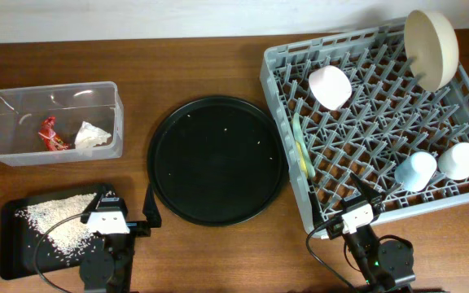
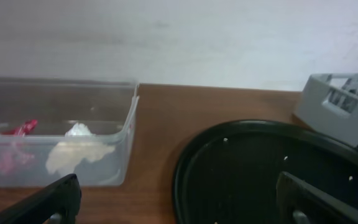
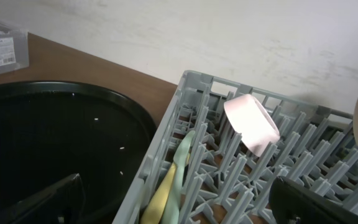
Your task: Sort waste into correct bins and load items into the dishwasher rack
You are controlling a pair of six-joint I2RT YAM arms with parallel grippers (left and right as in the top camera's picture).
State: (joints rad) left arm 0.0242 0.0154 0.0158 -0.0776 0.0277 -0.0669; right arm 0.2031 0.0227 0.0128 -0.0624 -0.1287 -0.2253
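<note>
The clear tub (image 1: pixel 23 106) at the left holds the red wrapper (image 1: pixel 50 134) and the white napkin (image 1: pixel 92 135). The flat black tray (image 1: pixel 13 254) holds the rice (image 1: pixel 59 225). The grey rack (image 1: pixel 279 89) holds the cream dish (image 1: pixel 431 47) on edge, the pink bowl (image 1: pixel 330 86), the blue cup (image 1: pixel 415 171), the white cup (image 1: pixel 459 160) and the utensils (image 1: pixel 302 151). My left gripper (image 1: pixel 127 201) is open and empty, raised by the black tray's right end. My right gripper (image 1: pixel 336 207) is open and empty at the rack's front left corner.
The big round black tray (image 1: pixel 216 159) lies between the bins and the rack, with a few rice grains on it. In the left wrist view the tub (image 2: pixel 123 124) is at the left and the round tray (image 2: pixel 260 168) at the right.
</note>
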